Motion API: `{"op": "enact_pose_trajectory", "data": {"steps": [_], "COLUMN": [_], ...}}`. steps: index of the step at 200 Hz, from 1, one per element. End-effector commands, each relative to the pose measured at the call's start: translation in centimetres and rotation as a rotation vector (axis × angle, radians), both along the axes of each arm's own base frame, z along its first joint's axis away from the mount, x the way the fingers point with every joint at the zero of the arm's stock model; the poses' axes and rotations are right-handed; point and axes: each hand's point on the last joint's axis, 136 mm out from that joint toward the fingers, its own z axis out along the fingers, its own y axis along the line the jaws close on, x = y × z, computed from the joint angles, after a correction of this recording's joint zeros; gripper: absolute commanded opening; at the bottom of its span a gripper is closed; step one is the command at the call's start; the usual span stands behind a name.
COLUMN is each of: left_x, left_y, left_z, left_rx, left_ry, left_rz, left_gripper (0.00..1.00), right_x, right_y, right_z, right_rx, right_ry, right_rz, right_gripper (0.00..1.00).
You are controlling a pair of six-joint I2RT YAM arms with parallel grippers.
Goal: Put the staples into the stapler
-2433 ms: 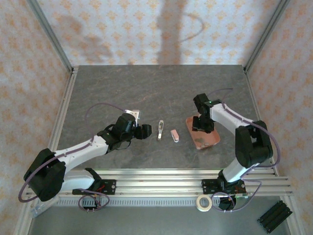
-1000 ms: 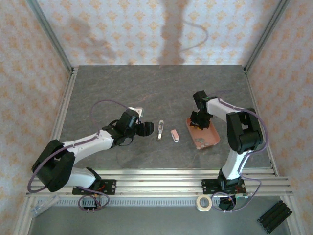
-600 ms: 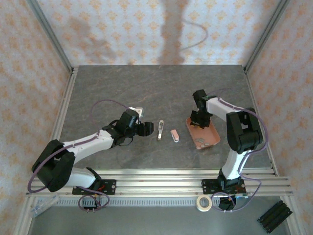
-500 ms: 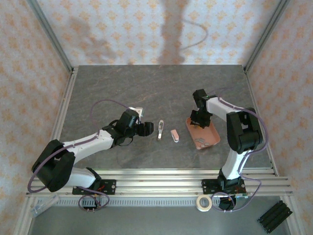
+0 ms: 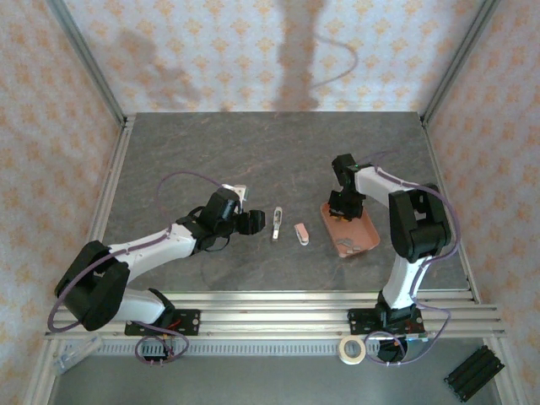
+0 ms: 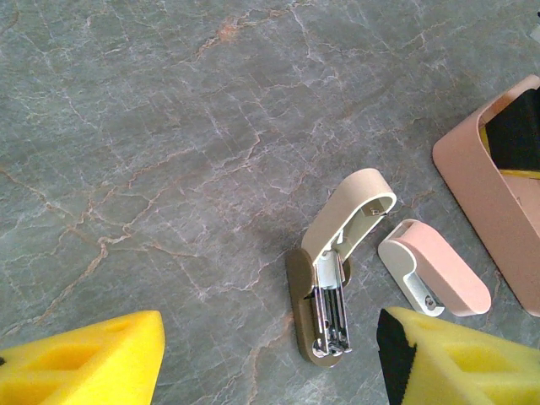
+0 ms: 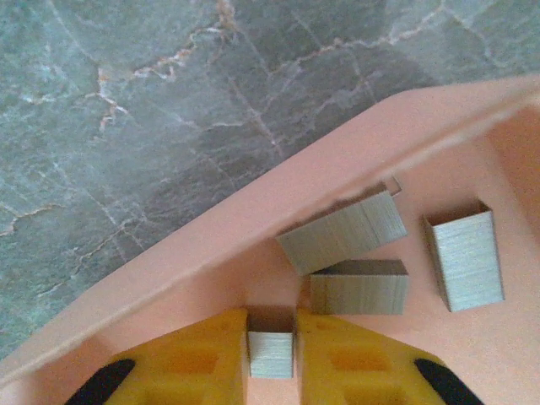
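Note:
The stapler lies open on the stone table, its beige lid raised and its silvery channel bare; from above the stapler sits mid-table. A pink and white piece lies just right of it. My left gripper hovers open just short of the stapler, holding nothing. Inside the pink tray, my right gripper is shut on one strip of staples. Three more grey staple strips lie loose in the tray beyond the fingers. In the overhead view the right gripper is at the tray's far-left corner.
The pink tray sits right of the stapler, its wall close to the pink piece. Metal rails border the table, with a tape roll and a black part beyond the front edge.
My right gripper's fingers have closed onto a staple strip in the tray. The left arm and the stapler have not moved.

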Motion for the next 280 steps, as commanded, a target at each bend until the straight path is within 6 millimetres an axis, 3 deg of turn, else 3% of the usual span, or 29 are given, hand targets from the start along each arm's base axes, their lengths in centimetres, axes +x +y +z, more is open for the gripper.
{"op": "enact_pose_trajectory", "data": {"steps": [1,44,108,146,178,222,280], "left_x": [0.7,0.5,0.3,-0.1,-0.5,-1.1,-1.6], "left_y": [0.1,0.3,0.5,0.7,1.3,1.6,2.9], "left_z": [0.9,1.0,1.5,1.9,1.8,1.8,1.7], "left_rx": [-0.013,-0.013,-0.037,-0.060,-0.070,-0.095,-0.109], "left_ry": [-0.036,-0.037,-0.051,-0.055,-0.067,-0.082,-0.095], "left_rz": [0.004,0.007,0.020,0.030,0.050,0.054,0.116], "left_gripper": [0.69,0.69,0.69,0.69,0.69,0.69,0.69], "right_x": [-0.8,-0.3,-0.1,-1.6,-3.9,-7.4,-10.7], "right_y": [-0.5,-0.2,0.2,1.4,3.8,7.0,10.5], "right_z": [-1.9,-0.4,5.6,9.3,11.6,12.5,11.2], "right_rx": [-0.040,-0.030,-0.013,0.002,0.050,0.102,0.087], "right_ry": [0.058,0.015,-0.140,-0.250,-0.329,-0.385,-0.380], "right_rz": [0.017,0.019,0.046,0.077,0.144,0.221,0.341], "right_gripper": [0.17,0.15,0.15,0.14,0.13,0.13,0.13]}}
